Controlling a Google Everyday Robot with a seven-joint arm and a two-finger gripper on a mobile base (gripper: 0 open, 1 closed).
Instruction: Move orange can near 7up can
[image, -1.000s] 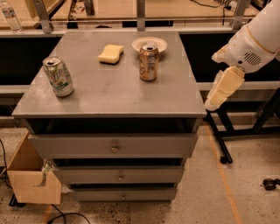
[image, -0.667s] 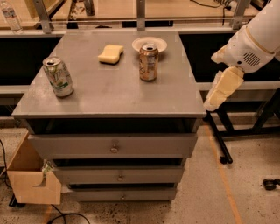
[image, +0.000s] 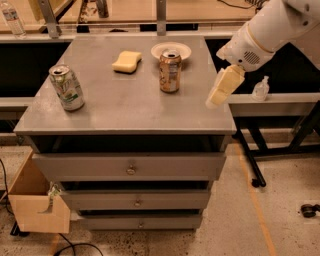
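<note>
The orange can (image: 170, 71) stands upright at the back middle-right of the grey drawer cabinet's top (image: 125, 112). The 7up can (image: 66, 88), whitish with green markings, stands near the top's left edge, well apart from the orange can. My gripper (image: 214, 101), cream-coloured on a white arm, hangs over the top's right edge. It is to the right of the orange can and a little nearer the front, not touching it, and it holds nothing that I can see.
A yellow sponge (image: 127, 61) lies left of the orange can, and a white plate (image: 182, 48) sits just behind it. A small clear bottle (image: 260, 89) stands on a shelf at the right. An open cardboard box (image: 35, 205) sits on the floor at lower left.
My gripper has moved left, from beside the cabinet to over its right edge. Both cans have stayed where they were.
</note>
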